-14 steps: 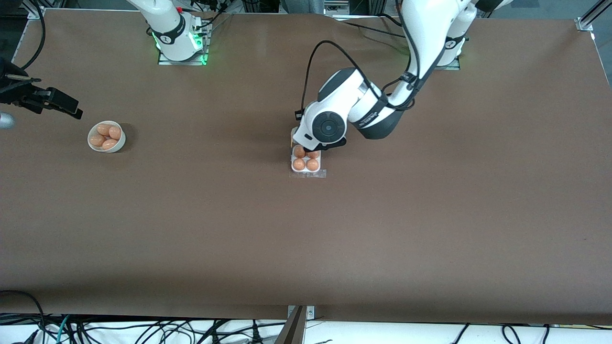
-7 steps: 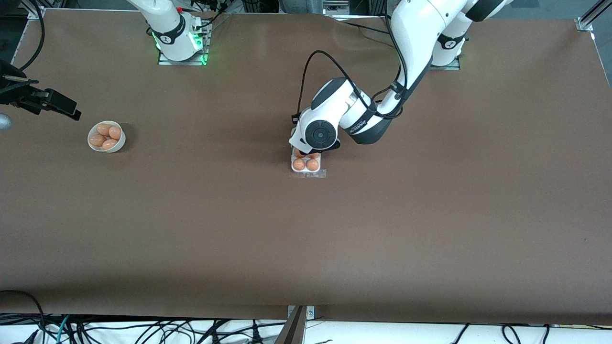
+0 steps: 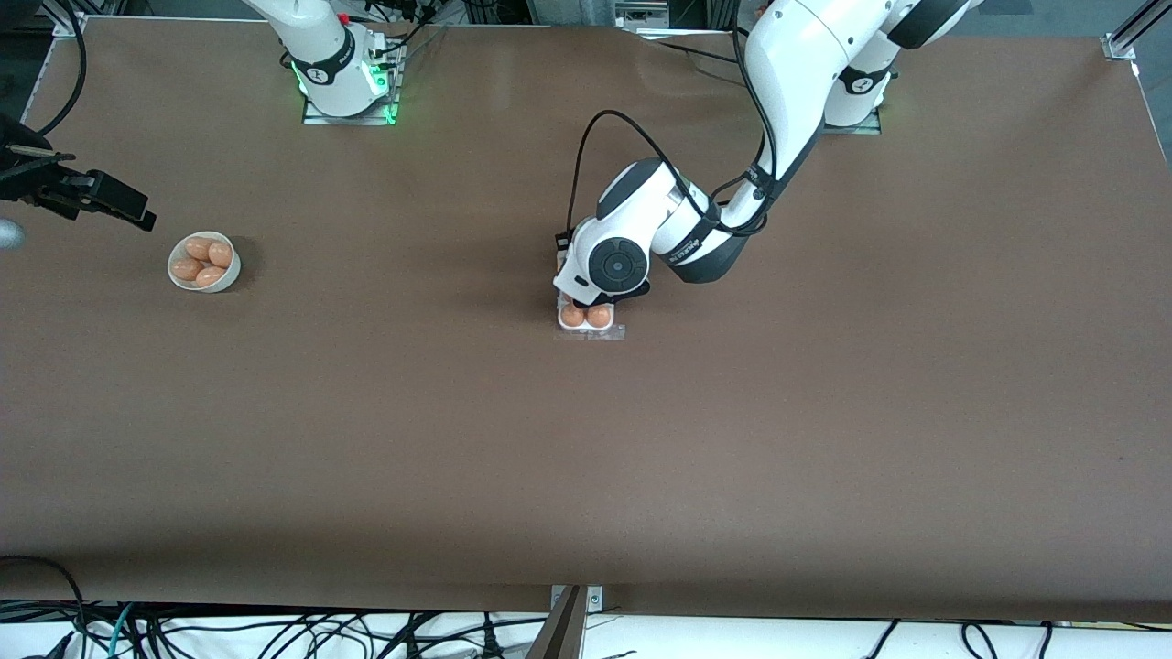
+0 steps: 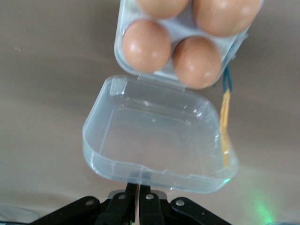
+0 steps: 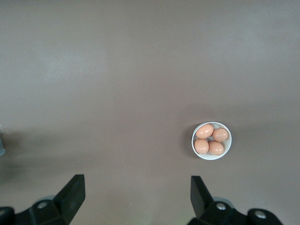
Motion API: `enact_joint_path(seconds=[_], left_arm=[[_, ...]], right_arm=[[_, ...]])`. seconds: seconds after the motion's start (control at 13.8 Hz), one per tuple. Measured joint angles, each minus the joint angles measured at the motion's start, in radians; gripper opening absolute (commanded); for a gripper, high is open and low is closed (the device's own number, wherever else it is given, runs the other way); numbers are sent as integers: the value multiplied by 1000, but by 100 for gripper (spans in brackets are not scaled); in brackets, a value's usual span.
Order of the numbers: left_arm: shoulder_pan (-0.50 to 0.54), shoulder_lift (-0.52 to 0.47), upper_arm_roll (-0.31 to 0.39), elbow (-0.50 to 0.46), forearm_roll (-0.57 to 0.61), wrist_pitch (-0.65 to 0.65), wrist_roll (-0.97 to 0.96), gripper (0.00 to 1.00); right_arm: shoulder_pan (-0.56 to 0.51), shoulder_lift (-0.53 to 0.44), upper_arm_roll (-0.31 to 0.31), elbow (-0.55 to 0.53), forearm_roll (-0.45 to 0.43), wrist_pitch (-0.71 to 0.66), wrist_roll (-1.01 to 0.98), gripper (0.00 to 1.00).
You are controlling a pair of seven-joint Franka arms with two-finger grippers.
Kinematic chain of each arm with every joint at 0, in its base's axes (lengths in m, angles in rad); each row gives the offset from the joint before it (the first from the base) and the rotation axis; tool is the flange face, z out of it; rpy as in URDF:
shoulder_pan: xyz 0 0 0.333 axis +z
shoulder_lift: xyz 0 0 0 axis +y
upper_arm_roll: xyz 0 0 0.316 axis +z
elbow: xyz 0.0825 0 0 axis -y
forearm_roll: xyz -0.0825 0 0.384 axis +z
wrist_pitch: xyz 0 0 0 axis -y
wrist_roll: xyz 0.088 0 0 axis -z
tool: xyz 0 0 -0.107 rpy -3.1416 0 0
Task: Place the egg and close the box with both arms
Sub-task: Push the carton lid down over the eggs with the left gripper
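The box (image 3: 586, 322) stands mid-table with its white base full of brown eggs (image 3: 586, 316). In the left wrist view four eggs (image 4: 146, 45) fill the cells and the clear lid (image 4: 154, 140) stands open from its hinge. My left gripper (image 4: 138, 187) is shut on the lid's free edge. In the front view the left arm's wrist (image 3: 615, 265) covers the gripper and the box's farther half. My right gripper (image 5: 136, 187) is open and empty, held high over the right arm's end of the table (image 3: 92, 197).
A round white bowl (image 3: 203, 262) with several eggs sits near the right arm's end; it also shows in the right wrist view (image 5: 211, 140). A thin blue and yellow cord (image 4: 226, 108) lies beside the box. The brown table (image 3: 824, 412) spreads around.
The left arm's wrist has moved toward the front camera over the box, now covering the two farther eggs. The right arm has barely moved.
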Motion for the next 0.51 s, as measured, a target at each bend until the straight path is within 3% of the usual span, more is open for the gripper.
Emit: enact_joint_path(seconds=[0.51], left_arm=[[-1, 1, 11, 25, 48, 46, 0, 6]], right_arm=[[0, 1, 0, 0, 0, 0, 0, 100]])
